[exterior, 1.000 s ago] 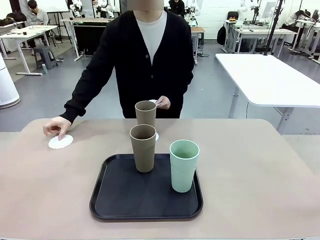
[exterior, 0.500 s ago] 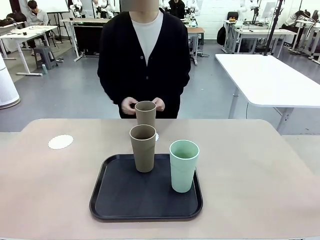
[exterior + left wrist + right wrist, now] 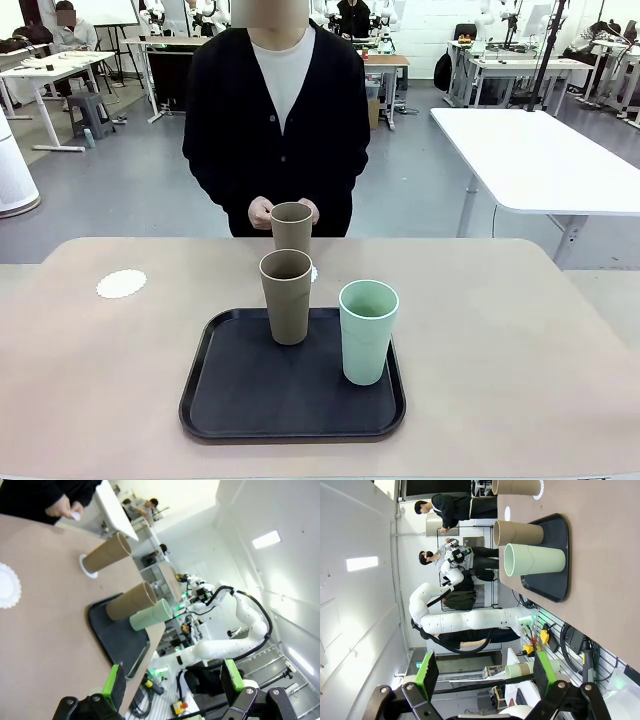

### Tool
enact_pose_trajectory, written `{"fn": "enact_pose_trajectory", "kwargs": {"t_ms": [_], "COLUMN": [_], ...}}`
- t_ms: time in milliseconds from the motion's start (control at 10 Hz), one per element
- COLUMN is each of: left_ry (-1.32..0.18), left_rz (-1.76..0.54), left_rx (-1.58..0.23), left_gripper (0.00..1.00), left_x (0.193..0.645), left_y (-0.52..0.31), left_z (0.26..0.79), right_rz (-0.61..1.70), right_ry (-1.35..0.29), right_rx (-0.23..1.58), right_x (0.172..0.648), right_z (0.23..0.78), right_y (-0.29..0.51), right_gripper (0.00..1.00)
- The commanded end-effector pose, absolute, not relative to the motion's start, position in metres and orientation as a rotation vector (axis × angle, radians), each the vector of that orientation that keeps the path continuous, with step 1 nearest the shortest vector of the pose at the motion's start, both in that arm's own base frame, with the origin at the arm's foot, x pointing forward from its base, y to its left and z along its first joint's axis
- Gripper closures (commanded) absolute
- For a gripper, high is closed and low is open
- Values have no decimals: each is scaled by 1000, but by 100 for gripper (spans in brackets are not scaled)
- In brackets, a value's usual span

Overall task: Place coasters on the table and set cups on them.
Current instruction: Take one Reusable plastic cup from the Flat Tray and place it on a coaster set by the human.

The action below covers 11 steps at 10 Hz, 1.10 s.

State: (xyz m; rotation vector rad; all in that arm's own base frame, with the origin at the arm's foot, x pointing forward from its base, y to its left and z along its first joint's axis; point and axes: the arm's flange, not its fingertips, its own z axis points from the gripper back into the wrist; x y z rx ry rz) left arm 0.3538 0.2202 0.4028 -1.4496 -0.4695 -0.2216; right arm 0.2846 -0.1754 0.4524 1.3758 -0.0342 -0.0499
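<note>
Front view: a tan cup [image 3: 287,297] and a mint cup [image 3: 367,332] stand on the tray [image 3: 215,400]. A third cup [image 3: 291,227] sits on a coaster [image 3: 85,570] beyond it, and a bare coaster [image 3: 121,284] lies far left on the table [image 3: 520,330]. The cups look light, stiff and matte, so a pinch across mid-wall should suit. The left gripper [image 3: 173,672] and right gripper [image 3: 485,662] hang clear, jaws wide.

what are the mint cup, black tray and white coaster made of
Mint cup: likely matte plastic or fibre composite; dull, even surface, no glare. Black tray: probably matte plastic; faint sheen on its raised rim. White coaster: thin paper or fabric, scalloped edge; cannot tell which.
</note>
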Motion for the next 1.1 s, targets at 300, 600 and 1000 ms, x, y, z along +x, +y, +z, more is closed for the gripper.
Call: {"fn": "enact_pose_trajectory", "kwargs": {"t_ms": [300, 600, 1000], "left_ry": [-502, -485, -458], "left_rz": [-703, -1108, -1447], "left_rx": [-1141, -735, -462], "left_gripper": [0, 0, 0], "left_x": [419, 439, 415], "left_y": [162, 59, -55], "left_z": [484, 511, 482], "right_rz": [-44, -44, -44], "right_ry": [-37, -37, -37], "right_rx": [1383, 1383, 1383], "right_x": [284, 284, 284], "right_z": [453, 453, 453], "right_y": [-176, -176, -176], "right_gripper": [0, 0, 0]}}
